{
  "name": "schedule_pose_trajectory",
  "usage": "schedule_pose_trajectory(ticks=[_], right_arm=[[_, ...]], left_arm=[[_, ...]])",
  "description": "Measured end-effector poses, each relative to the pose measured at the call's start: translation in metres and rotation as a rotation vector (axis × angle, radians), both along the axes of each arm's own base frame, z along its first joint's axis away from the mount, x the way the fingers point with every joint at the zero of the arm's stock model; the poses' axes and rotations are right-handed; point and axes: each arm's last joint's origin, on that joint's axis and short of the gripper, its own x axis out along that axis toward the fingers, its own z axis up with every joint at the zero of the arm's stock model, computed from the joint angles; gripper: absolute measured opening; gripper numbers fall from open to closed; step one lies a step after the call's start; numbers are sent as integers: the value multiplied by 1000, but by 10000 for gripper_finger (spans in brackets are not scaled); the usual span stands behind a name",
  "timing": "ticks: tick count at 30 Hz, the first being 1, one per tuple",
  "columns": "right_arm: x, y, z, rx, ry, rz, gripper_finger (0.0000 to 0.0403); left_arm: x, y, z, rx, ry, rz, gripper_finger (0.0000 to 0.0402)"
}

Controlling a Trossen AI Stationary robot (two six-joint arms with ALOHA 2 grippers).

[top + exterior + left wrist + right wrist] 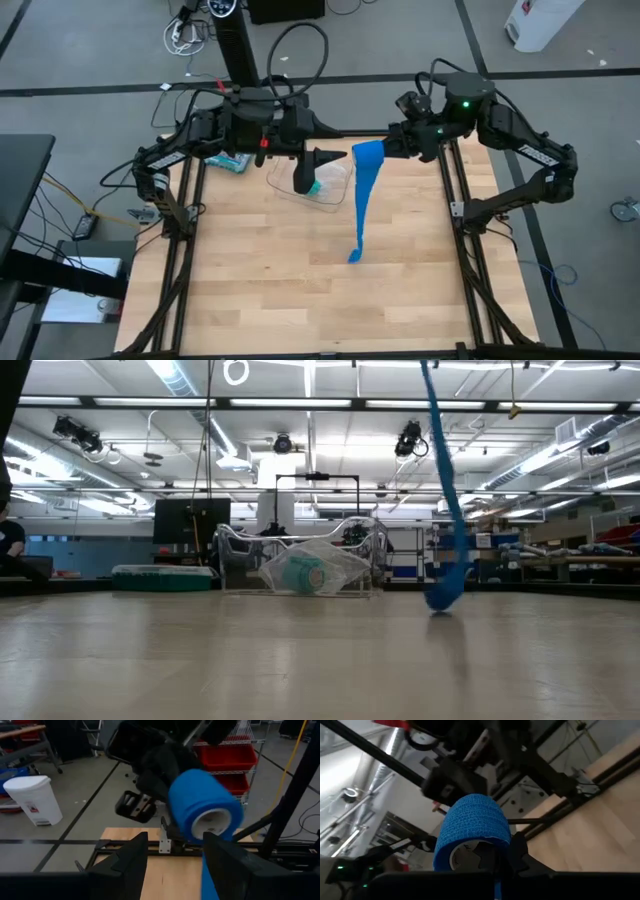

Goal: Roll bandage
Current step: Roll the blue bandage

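The bandage is a bright blue roll [367,155] held high above the table's far middle. A long blue strip [360,205] hangs from it, and the strip's crumpled lower end [440,598] rests on the wood. My right gripper [388,148] comes level from the right and is shut on the roll [472,832]. My left gripper [325,160] faces the roll from the left, a short way off. Its fingers [130,862] stand open with nothing between them, and the roll [205,812] shows beyond them. My right gripper has the roll by the open end of its white core [456,856], with dark finger inside the hollow. Whether a second finger lies outside the wall I cannot tell. It comes level from the table's right. The roll is lifted clear, its axis roughly level, and the strip hangs slack below.
A clear plastic tray and bag with a small teal roll [320,185] lie on the far middle of the table, below my left gripper. A green-and-white box [232,162] lies at the far left. The black frame rails [450,200] run along both sides. Bare wood [280,290] fills the near half.
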Motion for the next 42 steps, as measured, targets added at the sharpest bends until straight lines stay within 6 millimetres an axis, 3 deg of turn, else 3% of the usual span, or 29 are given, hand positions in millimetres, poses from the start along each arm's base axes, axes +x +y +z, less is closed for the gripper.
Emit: schedule_pose_trajectory(ticks=[14, 35, 42], right_arm=[[24, -7, -11, -22, 25, -17, 0], [29, -8, -4, -9, -61, -30, 0], [29, -9, -5, -7, -47, -31, 0]], left_arm=[[-3, 1, -5, 46, 72, 17, 197], [-1, 2, -7, 132, 82, 24, 196], [-1, 2, -6, 126, 75, 25, 148]])
